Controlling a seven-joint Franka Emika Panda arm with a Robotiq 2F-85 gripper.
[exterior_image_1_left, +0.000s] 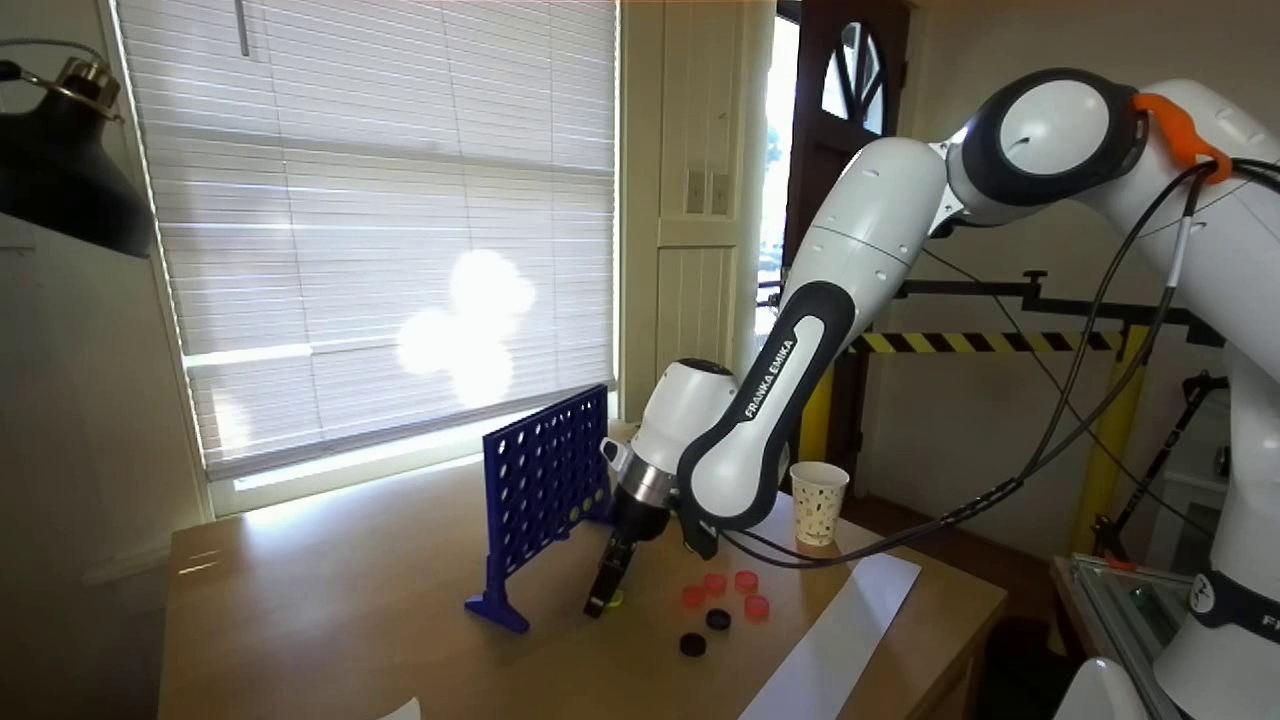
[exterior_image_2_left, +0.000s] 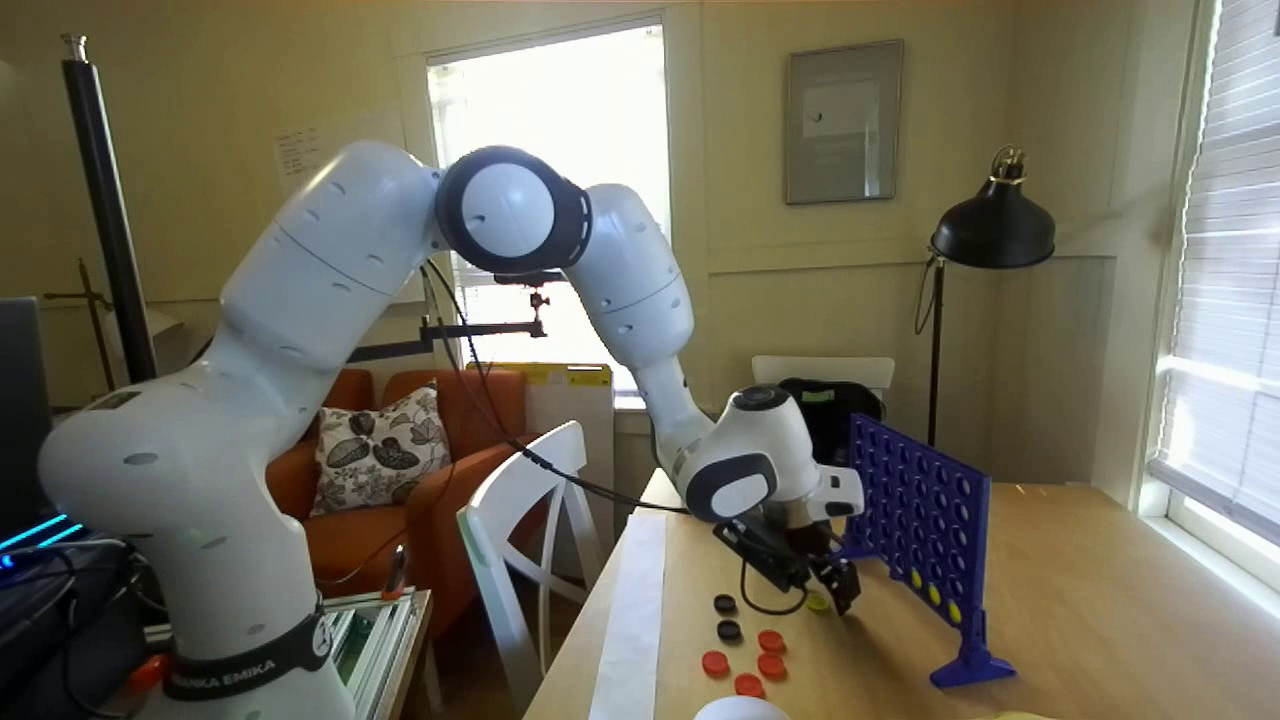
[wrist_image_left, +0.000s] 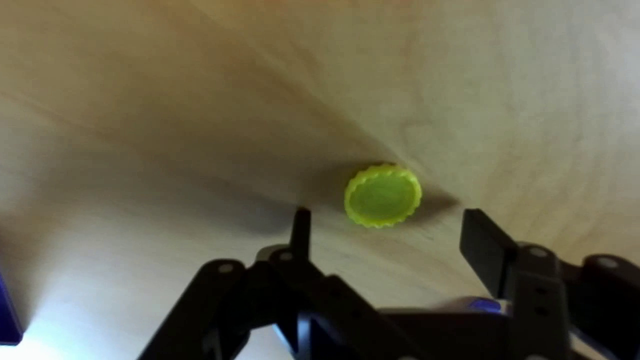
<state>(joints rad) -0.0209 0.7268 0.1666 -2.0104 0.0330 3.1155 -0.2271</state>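
My gripper points down close to the tabletop with its jaws apart and nothing gripped. A yellow disc with a ridged rim lies flat on the wood, just beyond the gap between the fingertips in the wrist view, touching neither. In both exterior views the black gripper partly covers this yellow disc. Beside the gripper stands an upright blue grid rack with round holes. Several yellow discs show in the rack's lower holes.
Several red discs and two black discs lie on the table near the arm. A speckled paper cup stands behind them. A long white strip runs along the table's side. A black lamp rises past the table.
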